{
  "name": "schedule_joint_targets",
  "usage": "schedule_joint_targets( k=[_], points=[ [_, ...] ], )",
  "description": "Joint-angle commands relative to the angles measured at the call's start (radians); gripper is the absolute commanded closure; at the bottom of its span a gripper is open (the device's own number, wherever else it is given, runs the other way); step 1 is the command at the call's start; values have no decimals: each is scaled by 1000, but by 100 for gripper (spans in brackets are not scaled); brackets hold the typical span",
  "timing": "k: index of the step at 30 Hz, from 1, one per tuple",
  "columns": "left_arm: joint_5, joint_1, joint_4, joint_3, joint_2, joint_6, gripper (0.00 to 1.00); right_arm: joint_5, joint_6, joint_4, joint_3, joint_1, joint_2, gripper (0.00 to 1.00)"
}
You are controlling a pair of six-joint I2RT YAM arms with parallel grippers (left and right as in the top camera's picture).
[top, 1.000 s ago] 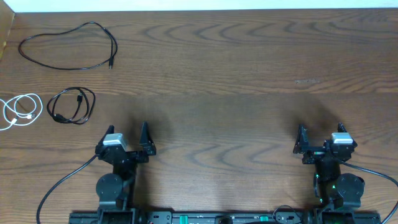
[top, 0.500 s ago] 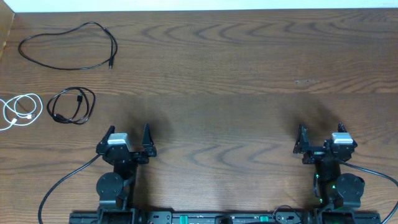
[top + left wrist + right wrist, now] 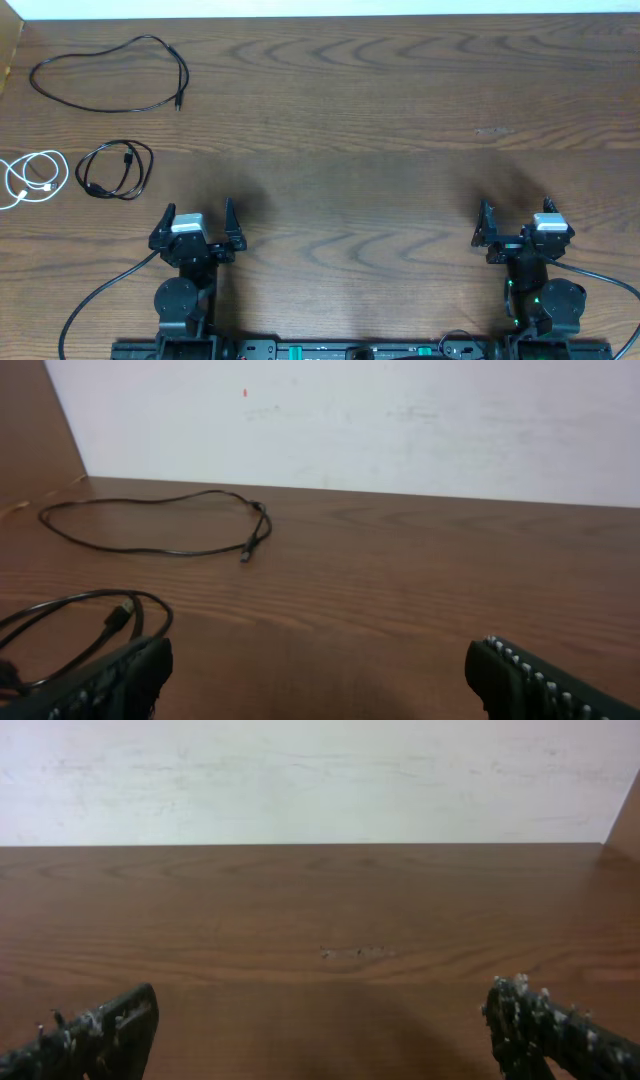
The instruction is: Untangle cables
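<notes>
— From overhead, what are we seeing of the cables?

— We are finding all three lying apart from one another at the far left of the table (image 3: 380, 120). The long black cable (image 3: 110, 75) is lying as one wide, open loop near the far edge, its plug end pointing down on the right. Nearer to us, the coiled black cable (image 3: 115, 168) is sitting in a tight, small bundle, and the white cable (image 3: 32, 178) is curling in loose rings just beside it at the table's left border.

— And the pincers?

— The left gripper (image 3: 198, 206) and the right gripper (image 3: 516, 206) are both hovering near the front edge with fingers spread wide, holding nothing, well apart from the cords.

— What are we getting from the left wrist?

— We are looking between its parted fingers (image 3: 100, 680) at the coiled black cable's thin strands and plug (image 3: 122, 610) close by on the left, with the long black cable (image 3: 246, 556) further off before the white wall (image 3: 400, 420).

— The right wrist?

— We are seeing its fingers (image 3: 100, 1030) standing apart over bare brown wood.
</notes>
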Motion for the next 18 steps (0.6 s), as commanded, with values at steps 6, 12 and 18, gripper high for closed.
schedule_joint_targets(
  k=[6, 12, 18],
  points=[
    [-38, -3, -45, -18, -9, -13, 2, 4, 13, -5, -1, -4, -6, 1],
    [-35, -3, -45, -18, -9, 4, 2, 4, 13, -5, -1, -4, -6, 1],
    [-31, -3, -45, -18, -9, -2, 2, 4, 13, -5, -1, -4, -6, 1]
  ],
)
